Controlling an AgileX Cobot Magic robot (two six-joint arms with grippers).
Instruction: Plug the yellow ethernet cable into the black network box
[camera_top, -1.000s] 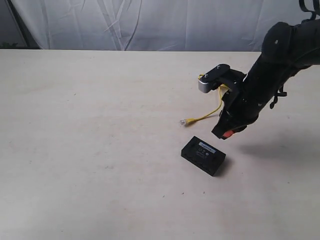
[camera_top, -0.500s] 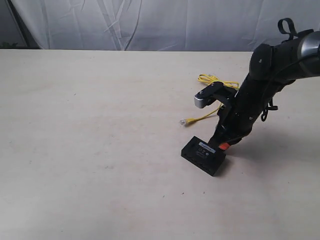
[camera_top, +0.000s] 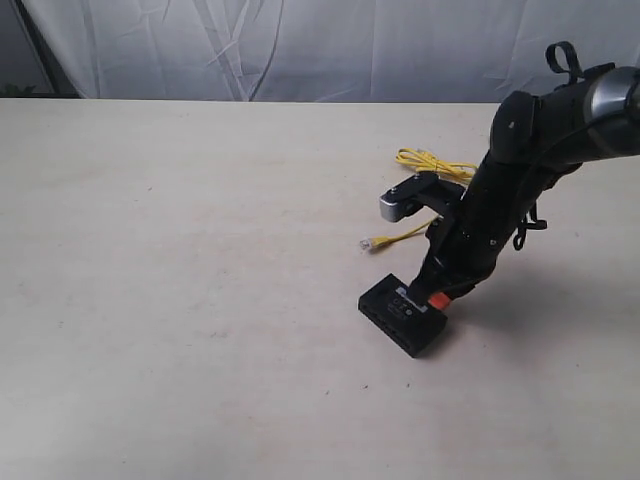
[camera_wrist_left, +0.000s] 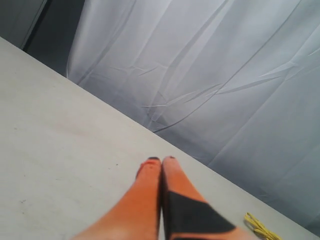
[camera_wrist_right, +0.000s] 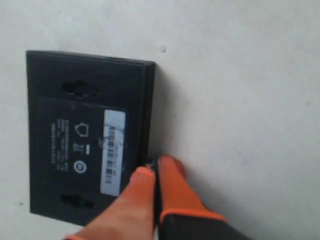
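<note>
Right pincer (camera_wrist_right: 156, 169) at the side wall of the black network box (camera_wrist_right: 75, 135). Its orange fingers are pressed together with nothing between them, and the tips touch the wall just beside the white label (camera_wrist_right: 114, 152). The box lies flat on the worktop (camera_top: 180, 250), directly at the tips. The yellow ethernet cable (camera_top: 420, 158) lies loose behind this arm, its plug (camera_top: 370, 243) near the pincer but apart from the box.

We read this step as a nudge to set the box's heading (we cannot tell which wall carries the ports). Because the contact sits toward one end of the wall, we expect the box to pivot. We therefore advise keeping the tips low and pushing slowly, so they do not ride over the top edge.

The left pincer (camera_wrist_left: 161, 161) is likewise closed and empty, well apart from the box.
</note>
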